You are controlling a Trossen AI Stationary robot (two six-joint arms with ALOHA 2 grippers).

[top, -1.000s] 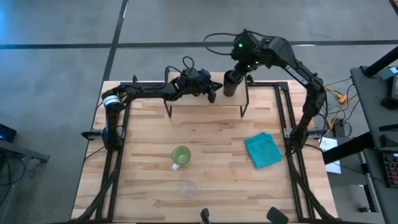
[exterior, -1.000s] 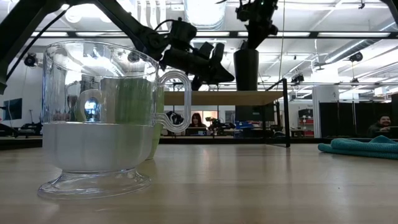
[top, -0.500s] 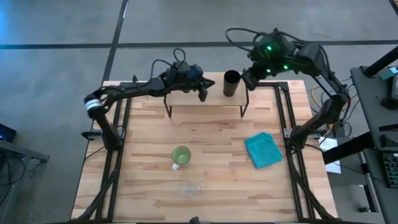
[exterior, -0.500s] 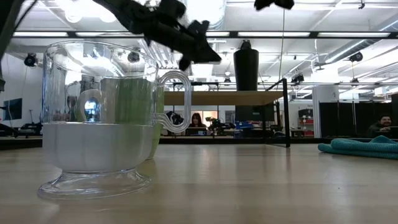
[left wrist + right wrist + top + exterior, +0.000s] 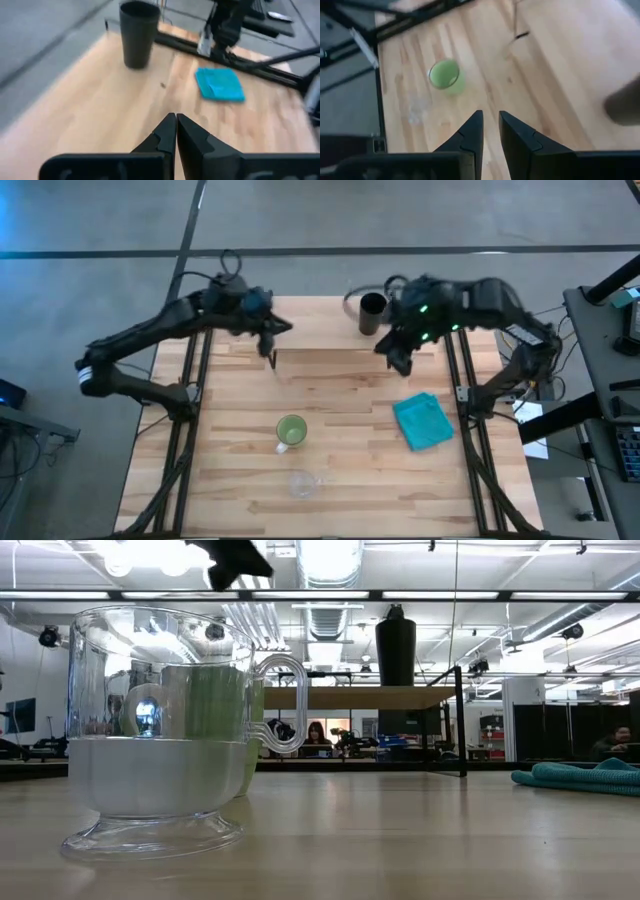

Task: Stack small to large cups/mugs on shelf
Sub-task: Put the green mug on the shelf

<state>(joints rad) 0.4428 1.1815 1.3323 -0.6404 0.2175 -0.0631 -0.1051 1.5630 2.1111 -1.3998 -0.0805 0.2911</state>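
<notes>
The tall black cup [image 5: 372, 313] [image 5: 396, 650] [image 5: 139, 32] stands upright on its base at the right end of the shelf [image 5: 320, 328] [image 5: 350, 697]. The green mug [image 5: 291, 430] [image 5: 445, 75] and the clear glass cup [image 5: 302, 483] [image 5: 165, 730] stand on the table nearer the near edge. My left gripper [image 5: 283, 328] [image 5: 175, 120] is shut, hovering over the shelf's left end. My right gripper [image 5: 398, 363] [image 5: 490, 117] is open by a narrow gap, in the air just off the shelf's right near corner.
A folded teal cloth [image 5: 423, 420] [image 5: 580, 777] [image 5: 220, 84] lies on the table's right side. Black frame rails [image 5: 455, 370] run along both table sides. The shelf's thin black legs [image 5: 461, 720] stand at the far middle. Bare wood lies between the shelf and the green mug.
My right gripper has come away from the top of the black cup, swung toward the right and then toward the near edge past the shelf. The cup stays upright on the shelf. My left gripper has risen and drawn back toward the left, off the shelf's middle.
</notes>
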